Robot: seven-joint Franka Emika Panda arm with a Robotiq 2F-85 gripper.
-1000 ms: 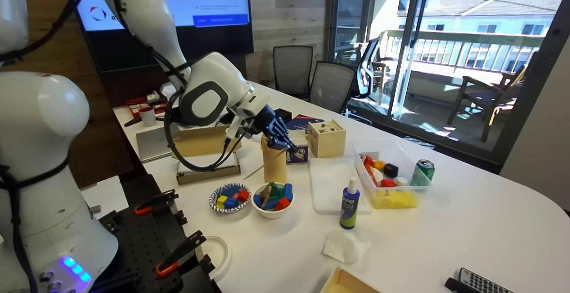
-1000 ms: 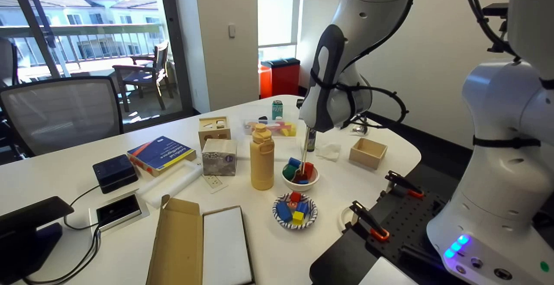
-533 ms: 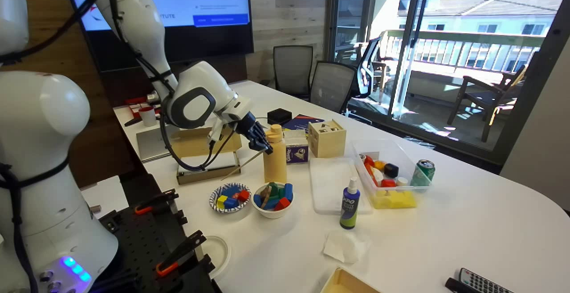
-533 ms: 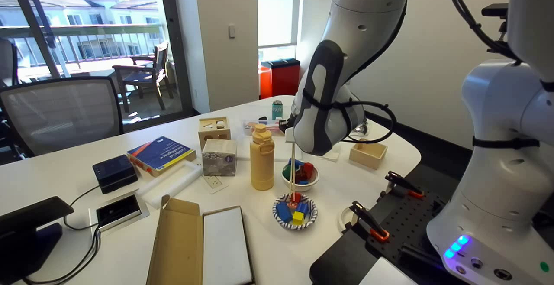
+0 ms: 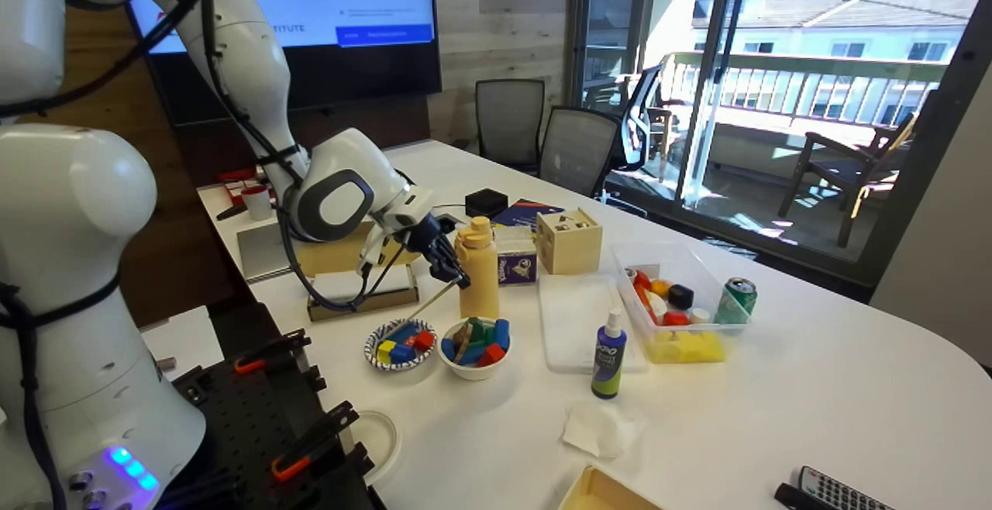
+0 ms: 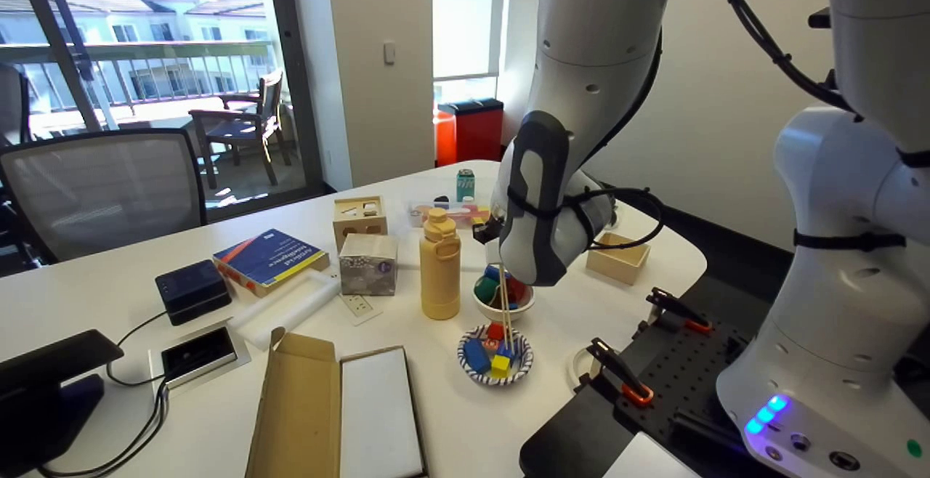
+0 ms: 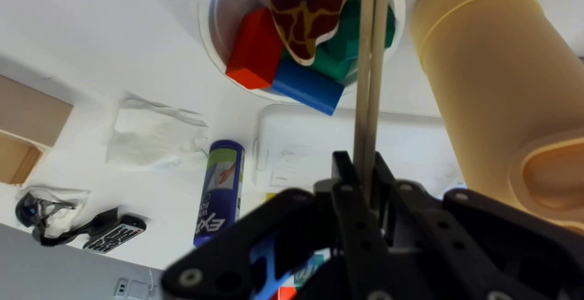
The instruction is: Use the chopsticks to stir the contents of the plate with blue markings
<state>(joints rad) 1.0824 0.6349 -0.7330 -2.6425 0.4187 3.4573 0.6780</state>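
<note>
Chopsticks [image 7: 363, 63] have lowered to the blue-patterned bowl [image 6: 479, 377], lower centre.
Pincer [image 7: 360, 161] grips both (yellow block [image 6: 500, 366] near their tips).

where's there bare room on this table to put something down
Broad: the table between the spray bottle, clear bin and remote. Smaller: between the white bowl, crumpled sheet and wooden box. Crowded: around the blue-marked plate, with the chopsticks over it and the white bowl, tan bottle and cardboard box nearby.
</note>
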